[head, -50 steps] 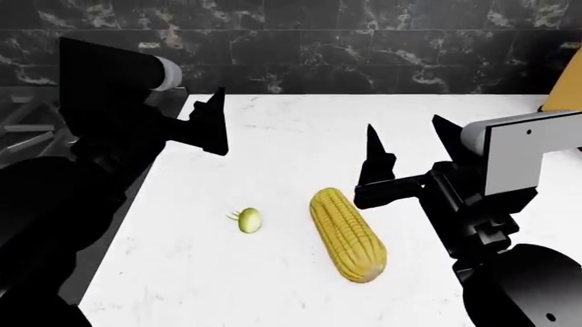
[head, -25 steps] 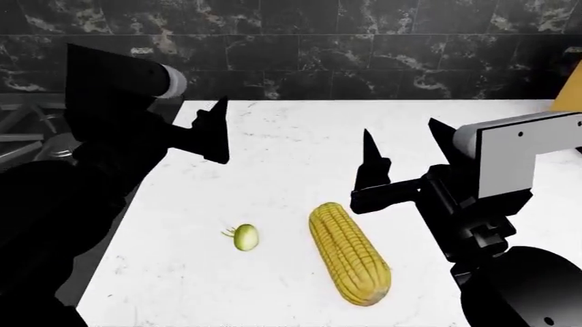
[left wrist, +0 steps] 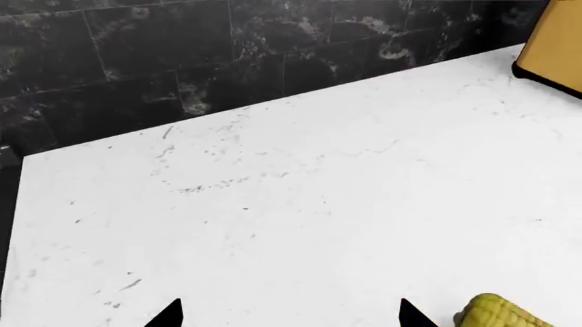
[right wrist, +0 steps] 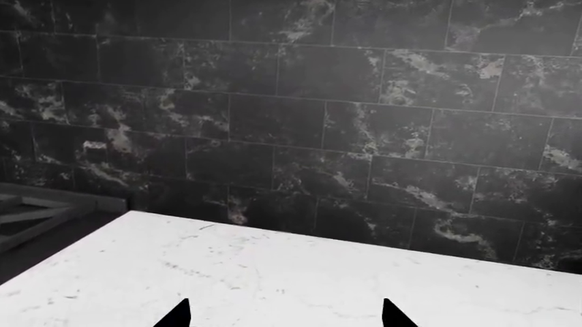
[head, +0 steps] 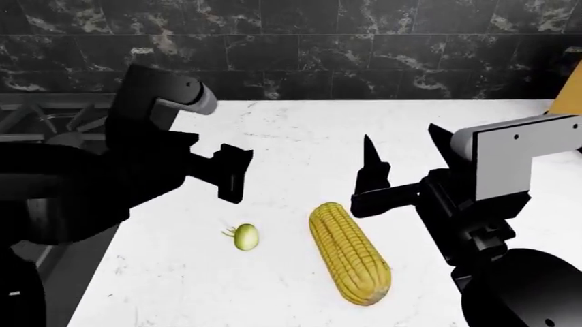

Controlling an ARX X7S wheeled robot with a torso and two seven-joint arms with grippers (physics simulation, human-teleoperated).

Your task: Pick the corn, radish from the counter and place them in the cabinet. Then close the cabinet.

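Counter (head: 300,129): white, grey-veined; backed by a black tile wall (head: 364,48).

Corn (head: 350,253): laid flat on the counter, lengthwise from 11 to 5 o'clock in the head view, blunt end nearest the robot. Its tip is also caught at the edge of the left wrist view (left wrist: 500,315), beside one fingertip.

Radish (head: 244,236): set on the counter at 9 o'clock of the corn, near but apart from it, stem stub to its 10 o'clock.

Left gripper (head: 234,174): held above the counter at 12 o'clock of the radish, not touching it. Two finger points (left wrist: 168,315) are seen spread apart in its wrist view, nothing between them.

Right gripper (head: 405,160): held at 1 o'clock of the corn's far end, just above it, no contact seen. Fingers (right wrist: 174,316) are parted, nothing gripped.

Toaster (left wrist: 553,42): yellow-sided, placed at the counter's far corner.
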